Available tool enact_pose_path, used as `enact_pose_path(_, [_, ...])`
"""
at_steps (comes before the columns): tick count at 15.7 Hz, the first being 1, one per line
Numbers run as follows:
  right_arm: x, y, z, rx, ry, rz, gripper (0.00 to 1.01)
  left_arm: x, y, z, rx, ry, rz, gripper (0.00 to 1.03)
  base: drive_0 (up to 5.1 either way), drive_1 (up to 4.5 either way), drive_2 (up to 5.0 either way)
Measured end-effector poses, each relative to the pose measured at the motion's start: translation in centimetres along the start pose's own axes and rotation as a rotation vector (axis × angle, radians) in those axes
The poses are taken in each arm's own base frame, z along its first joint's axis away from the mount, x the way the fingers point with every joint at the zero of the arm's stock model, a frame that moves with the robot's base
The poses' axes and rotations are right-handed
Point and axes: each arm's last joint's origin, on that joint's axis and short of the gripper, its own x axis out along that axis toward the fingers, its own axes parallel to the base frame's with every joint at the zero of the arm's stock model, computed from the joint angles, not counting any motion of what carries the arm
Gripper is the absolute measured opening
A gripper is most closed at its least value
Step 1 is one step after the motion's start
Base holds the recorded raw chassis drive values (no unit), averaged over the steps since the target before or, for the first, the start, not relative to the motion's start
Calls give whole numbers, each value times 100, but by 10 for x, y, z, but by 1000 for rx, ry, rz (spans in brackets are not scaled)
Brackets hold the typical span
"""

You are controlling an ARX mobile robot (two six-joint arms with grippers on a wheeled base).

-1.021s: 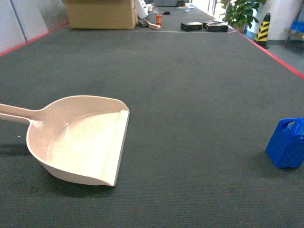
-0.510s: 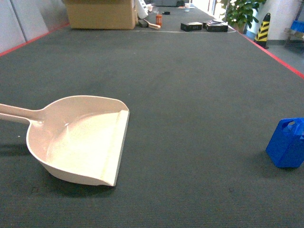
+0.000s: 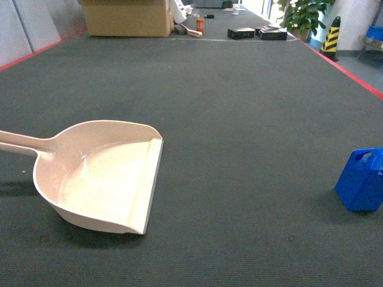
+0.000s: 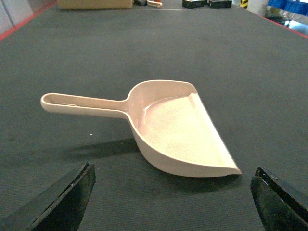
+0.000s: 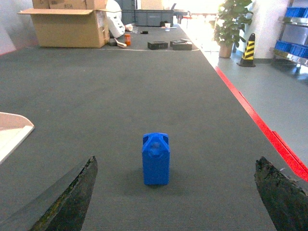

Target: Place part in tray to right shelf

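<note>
Two grippers are both wide open and hold nothing: the left gripper [image 4: 171,202] hangs before the tray [image 3: 99,179], which lies on the dark mat [image 3: 239,107]. To the right, well apart from it, the part [image 3: 361,179] stands upright, centred before the right gripper [image 5: 175,192]. I think the right one should go straight down, close on the part's flat sides and lift it level.

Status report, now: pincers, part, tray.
Left pincer open, empty, short of tray. Right pincer open, empty, facing part. Part upright on carpet, apart from tray. Nothing between.

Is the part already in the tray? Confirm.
No, the part stands on the dark mat far right of the tray, which holds nothing.
</note>
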Motion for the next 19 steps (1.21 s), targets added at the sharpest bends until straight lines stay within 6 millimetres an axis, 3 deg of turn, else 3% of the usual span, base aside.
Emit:
enact_pose_path(4, [0,0,0,0,0,0,98,43,16,12,-406,23,-1,98,0,0,0])
enact_pose_path(8, [0,0,0,0,0,0,98,64,26,3,-622,64,32,98,0,0,0])
enact_pose_path(11, [0,0,0,0,0,0,98,102,39,-12,-854,75,76,98,0,0,0])
enact_pose_path(15, [0,0,0,0,0,0,98,146,61,-35,-1001,85,124,98,0,0,0])
enact_pose_path(19, [0,0,0,0,0,0,98,177,81,-39,-1063,30,128,98,0,0,0])
